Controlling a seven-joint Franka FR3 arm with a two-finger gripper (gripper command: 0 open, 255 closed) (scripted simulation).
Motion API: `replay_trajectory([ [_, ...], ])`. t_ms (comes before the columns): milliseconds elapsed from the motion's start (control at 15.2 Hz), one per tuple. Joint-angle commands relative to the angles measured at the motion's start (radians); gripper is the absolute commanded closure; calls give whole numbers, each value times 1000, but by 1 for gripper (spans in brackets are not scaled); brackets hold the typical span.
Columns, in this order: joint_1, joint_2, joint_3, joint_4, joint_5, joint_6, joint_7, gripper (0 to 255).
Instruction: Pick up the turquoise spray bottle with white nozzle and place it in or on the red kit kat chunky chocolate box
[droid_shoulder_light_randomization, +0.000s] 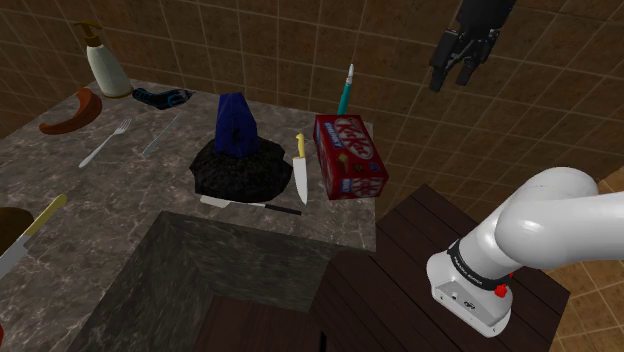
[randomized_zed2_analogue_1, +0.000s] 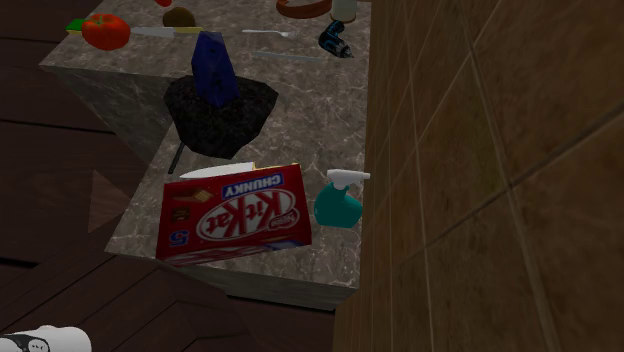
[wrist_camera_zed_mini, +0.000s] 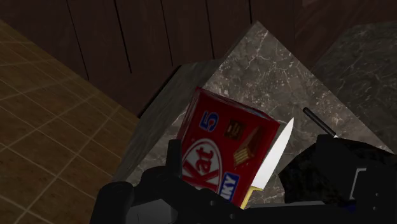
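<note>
Stone counter (droid_shoulder_light_randomization: 130, 190): red Kit Kat box (droid_shoulder_light_randomization: 350, 157) stands at its end, shoulder view's right. Gripper (droid_shoulder_light_randomization: 453, 80) hangs high, right of box, fingers apart, holding nothing. Turquoise spray bottle (droid_shoulder_light_randomization: 345, 92) upright just beyond box, near tiled wall (droid_shoulder_light_randomization: 300, 50).

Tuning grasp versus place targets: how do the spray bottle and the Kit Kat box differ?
Colour: the spray bottle is turquoise with a white nozzle; the Kit Kat box is red with white lettering.
Shape: the bottle is rounded, the box flat-sided and rectangular.
Size: the box is clearly wider than the bottle.
Shared: both stand on the marble counter, side by side, the bottle nearer the tiled wall.
</note>
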Motion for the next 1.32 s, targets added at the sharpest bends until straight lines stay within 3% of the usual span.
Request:
replay_trajectory([
  [0, 0, 0, 0, 0, 0, 0, 0, 0],
  [594, -37, 274, 21, 49, -30, 266, 88, 0],
  [1254, -77, 615, 23, 228, -83, 468, 195, 0],
])
